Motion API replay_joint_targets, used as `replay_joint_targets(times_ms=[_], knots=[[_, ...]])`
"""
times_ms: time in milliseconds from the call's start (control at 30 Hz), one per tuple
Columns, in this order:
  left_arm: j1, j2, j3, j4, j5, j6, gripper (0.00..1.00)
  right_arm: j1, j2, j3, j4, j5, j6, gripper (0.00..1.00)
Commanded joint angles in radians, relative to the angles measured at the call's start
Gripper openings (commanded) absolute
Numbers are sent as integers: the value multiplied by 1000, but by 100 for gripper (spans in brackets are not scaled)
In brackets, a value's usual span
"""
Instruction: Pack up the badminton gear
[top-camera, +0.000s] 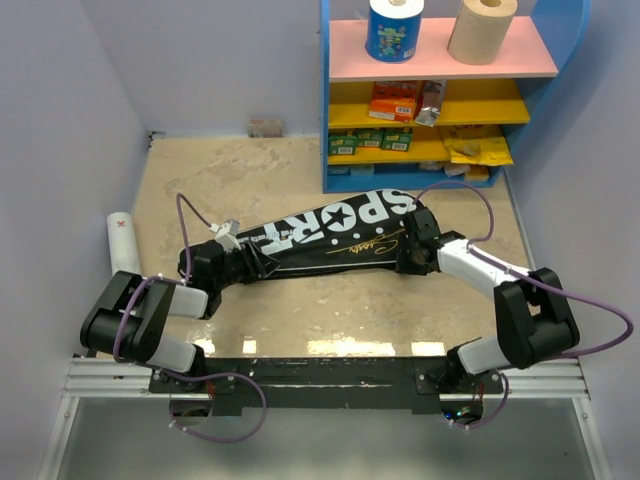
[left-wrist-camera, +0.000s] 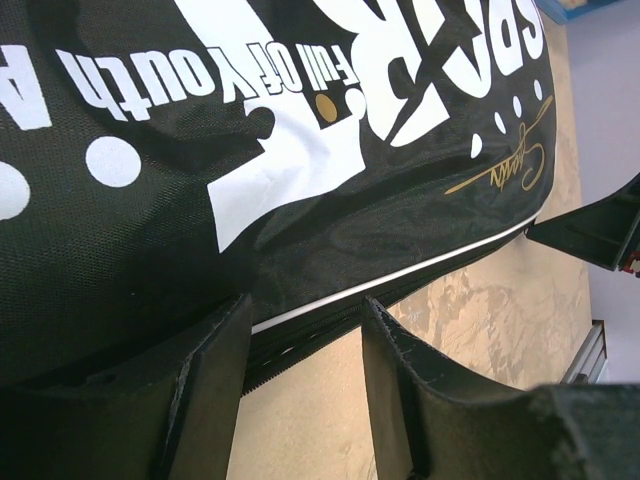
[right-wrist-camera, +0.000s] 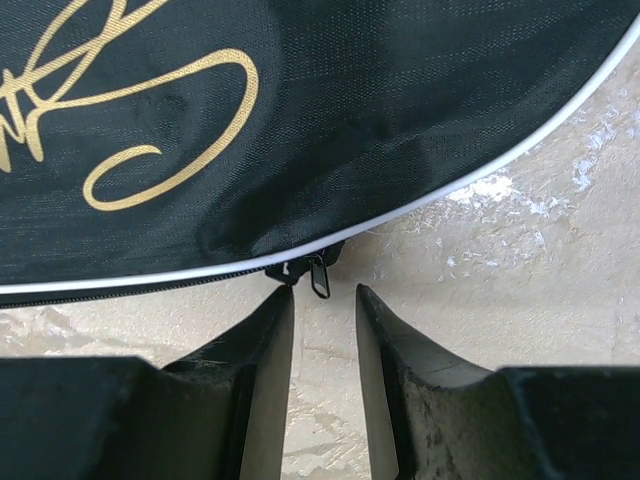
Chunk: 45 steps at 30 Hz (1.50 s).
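Note:
The black cover (top-camera: 330, 232) lettered "SPORT" lies slantwise across the table, wide end to the right. My left gripper (top-camera: 243, 264) is open at its narrow end. In the left wrist view the cover's (left-wrist-camera: 250, 150) zipped edge with white piping runs just past the tips of the left gripper (left-wrist-camera: 305, 312). My right gripper (top-camera: 411, 262) is open at the wide end's near edge. In the right wrist view the zipper pull (right-wrist-camera: 318, 276) hangs just beyond the tips of the right gripper (right-wrist-camera: 325, 296), untouched. A long white tube (top-camera: 123, 241) lies at the far left. No rackets or shuttlecocks show.
A blue shelf unit (top-camera: 325, 100) stands at the back right with two paper rolls (top-camera: 482, 28) on top and orange and yellow packets (top-camera: 395, 100) below. Walls close in the table's left and back. The metal rail (top-camera: 320, 372) runs along the near edge.

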<state>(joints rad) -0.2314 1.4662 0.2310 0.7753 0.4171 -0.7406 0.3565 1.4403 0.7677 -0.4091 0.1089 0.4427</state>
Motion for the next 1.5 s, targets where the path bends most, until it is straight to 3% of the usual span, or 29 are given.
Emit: replay_joint_targets(times_ms=[0, 633, 933, 1467], knots=[[6, 16, -12, -10, 12, 24, 53, 13, 3, 4, 21, 52, 27, 33], [6, 22, -12, -19, 5, 53, 54, 12, 115, 35, 79, 98, 31, 26], [6, 28, -7, -21, 5, 60, 54, 12, 127, 39, 102, 68, 4, 0], [4, 103, 8, -2, 9, 78, 53, 45, -6, -1, 90, -66, -16, 0]])
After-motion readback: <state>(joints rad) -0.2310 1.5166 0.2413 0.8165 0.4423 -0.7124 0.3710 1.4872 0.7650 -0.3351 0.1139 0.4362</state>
